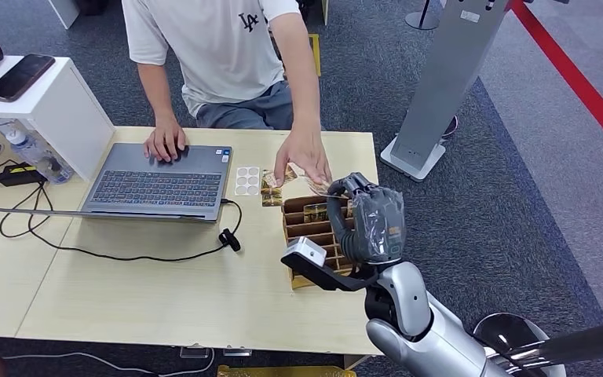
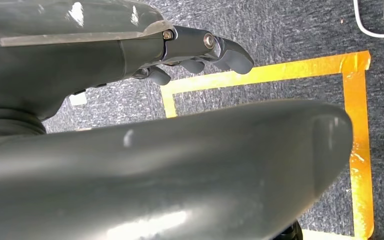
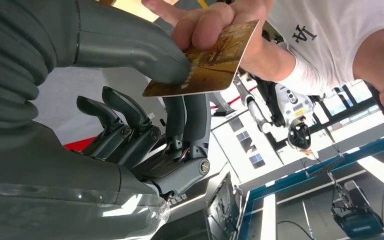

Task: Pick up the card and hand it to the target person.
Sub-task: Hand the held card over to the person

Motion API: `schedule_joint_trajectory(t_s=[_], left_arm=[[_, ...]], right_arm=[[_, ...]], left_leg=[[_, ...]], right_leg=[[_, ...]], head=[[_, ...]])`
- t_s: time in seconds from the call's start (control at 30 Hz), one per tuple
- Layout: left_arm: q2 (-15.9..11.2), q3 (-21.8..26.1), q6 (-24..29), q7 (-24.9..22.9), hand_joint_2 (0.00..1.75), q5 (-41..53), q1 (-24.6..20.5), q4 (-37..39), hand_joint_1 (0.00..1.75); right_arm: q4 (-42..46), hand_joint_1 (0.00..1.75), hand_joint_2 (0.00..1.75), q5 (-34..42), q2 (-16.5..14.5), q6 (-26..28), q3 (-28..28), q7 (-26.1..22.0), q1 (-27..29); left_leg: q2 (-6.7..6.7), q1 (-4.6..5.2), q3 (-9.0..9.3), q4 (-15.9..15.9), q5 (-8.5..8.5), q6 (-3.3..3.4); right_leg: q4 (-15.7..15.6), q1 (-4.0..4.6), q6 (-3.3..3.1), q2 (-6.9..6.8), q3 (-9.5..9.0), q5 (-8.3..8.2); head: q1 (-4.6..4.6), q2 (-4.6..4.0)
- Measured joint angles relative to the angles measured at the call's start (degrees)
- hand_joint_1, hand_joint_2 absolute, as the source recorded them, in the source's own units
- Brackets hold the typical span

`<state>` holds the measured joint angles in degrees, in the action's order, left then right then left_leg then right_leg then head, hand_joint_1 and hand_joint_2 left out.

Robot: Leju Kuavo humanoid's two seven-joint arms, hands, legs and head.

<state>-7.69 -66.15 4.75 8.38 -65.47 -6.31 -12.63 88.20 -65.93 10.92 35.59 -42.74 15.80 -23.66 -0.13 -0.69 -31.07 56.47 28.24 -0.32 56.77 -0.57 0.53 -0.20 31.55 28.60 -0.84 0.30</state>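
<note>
Card caught between the robot's right hand and a person's hand over the wooden holder.

In the right wrist view, the golden-brown rectangular card sits at upper centre, pinched between the grey right hand's thick thumb and dark fingers, while the person's hand grips its far edge. In the head view this right hand is right of centre over the slotted wooden card holder on the pale wooden table. The left hand hangs over grey carpet, fingers curled with nothing in them.
</note>
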Motion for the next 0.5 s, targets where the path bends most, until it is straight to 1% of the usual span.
schedule_joint_trajectory(t_s=[0.03, 0.07, 0.17, 0.2, 0.27, 0.3, 0.5], left_arm=[[0.0, 0.0, 0.0, 0.0, 1.31, 0.0, 0.0, 0.0, 0.0], [0.0, 0.0, -0.1, 0.0, 1.75, 0.1, 0.0, 0.0, 0.0], [0.0, 0.0, -0.5, 0.4, 0.44, 0.5, 0.0, 0.0, 0.0], [0.0, 0.0, -0.6, 0.6, 0.0, 0.5, 0.0, 0.0, 0.0], [0.0, 0.0, -0.6, 0.7, 0.0, 0.5, -0.1, 0.0, 0.0], [0.0, 0.0, -0.5, 0.7, 0.0, 0.5, -0.1, 0.0, 0.0], [0.0, 0.0, -0.1, 0.7, 0.0, 0.1, 0.0, 0.0, 0.0]], right_arm=[[-0.4, 1.2, 1.75, 0.0, -0.1, 0.0, 0.0, 0.0, 0.0], [-0.7, 0.8, 1.75, 0.0, -0.2, 0.0, 0.0, 0.1, 0.0], [-1.4, 0.04, 1.75, 0.3, -0.5, 0.0, 0.0, 0.1, 0.0], [-1.5, 0.0, 1.75, 0.7, -0.5, 0.0, 0.0, 0.1, 0.0], [-1.7, 0.0, 1.75, 2.8, -0.6, 0.0, 0.0, -0.3, 0.0], [-1.8, 0.0, 1.75, 5.0, -0.6, 0.0, 0.0, -0.8, 0.0], [-1.8, 0.0, 1.75, 25.8, -0.5, -0.6, 0.6, -6.5, 0.4]], left_leg=[[0.0, 0.0, 0.0, 0.0, 0.0, 0.0], [0.0, 0.0, -0.01, 0.0, 0.0, 0.0], [0.0, 0.0, -0.02, 0.0, 0.0, 0.0], [0.0, 0.0, -0.01, 0.0, 0.0, 0.0], [0.0, 0.0, -0.02, 0.0, 0.0, 0.0], [0.0, 0.0, -0.02, 0.0, 0.01, 0.0], [0.0, 0.0, 0.01, 0.0, 0.0, 0.0]], right_leg=[[0.0, 0.0, 0.0, 0.0, 0.0, 0.0], [0.0, 0.0, 0.0, 0.0, 0.0, 0.0], [0.0, 0.0, 0.0, 0.0, 0.01, 0.0], [0.0, 0.0, 0.0, 0.0, 0.01, 0.0], [0.0, 0.0, 0.0, 0.0, 0.02, 0.0], [0.0, 0.0, 0.0, 0.0, 0.02, 0.0], [0.0, 0.0, 0.0, 0.0, 0.01, 0.0]], head=[[0.0, 0.0], [0.01, 0.01], [0.0, 0.01], [-0.01, 0.01], [-0.01, 0.0], [-0.01, 0.0], [-0.02, 0.01]])
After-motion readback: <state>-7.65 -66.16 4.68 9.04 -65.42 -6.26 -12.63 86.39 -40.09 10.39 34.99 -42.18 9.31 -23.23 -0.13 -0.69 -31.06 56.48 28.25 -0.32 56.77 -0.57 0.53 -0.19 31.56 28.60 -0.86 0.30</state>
